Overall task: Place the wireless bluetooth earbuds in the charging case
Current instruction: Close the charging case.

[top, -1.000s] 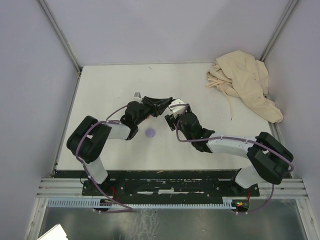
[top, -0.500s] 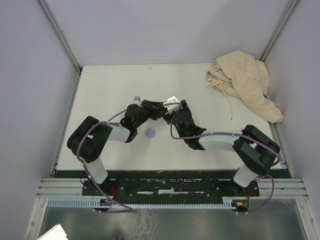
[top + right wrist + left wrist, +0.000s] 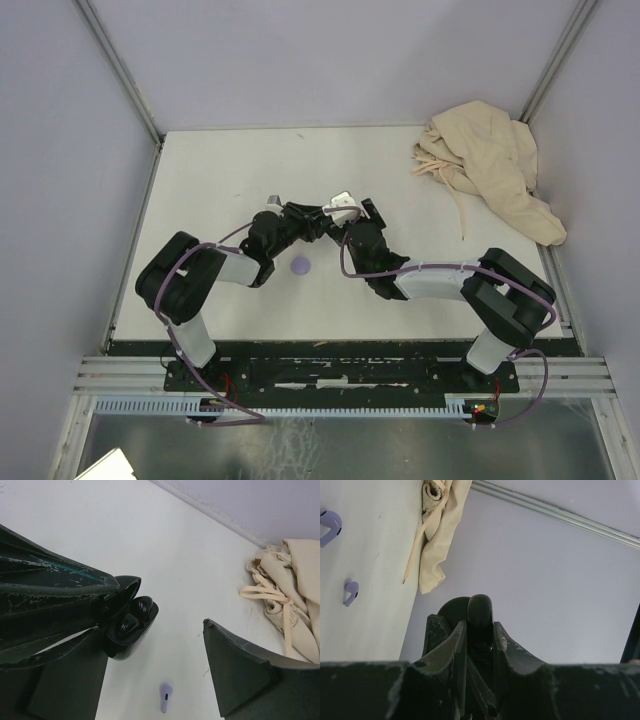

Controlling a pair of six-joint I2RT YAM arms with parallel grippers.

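Observation:
My left gripper (image 3: 479,630) is shut on the black charging case (image 3: 129,625), holding it above the table with its lid open; dark wells show inside. My right gripper (image 3: 160,655) stands open just beside the case, with nothing between its fingers. One lavender earbud (image 3: 165,697) lies on the white table below the gap of the right gripper. The left wrist view shows two lavender earbuds (image 3: 351,592) (image 3: 330,525) lying on the table at far left. From above, the left gripper (image 3: 306,220) and the right gripper (image 3: 345,213) meet at mid-table.
A crumpled beige cloth (image 3: 488,165) lies at the back right corner, also seen as cloth (image 3: 287,595). A lavender round disc (image 3: 301,265) sits on the table (image 3: 220,180) just in front of the two grippers. Grey walls close the table on three sides.
The right arm has shifted slightly and its gripper is still close to the left gripper and the case. The left gripper has barely moved.

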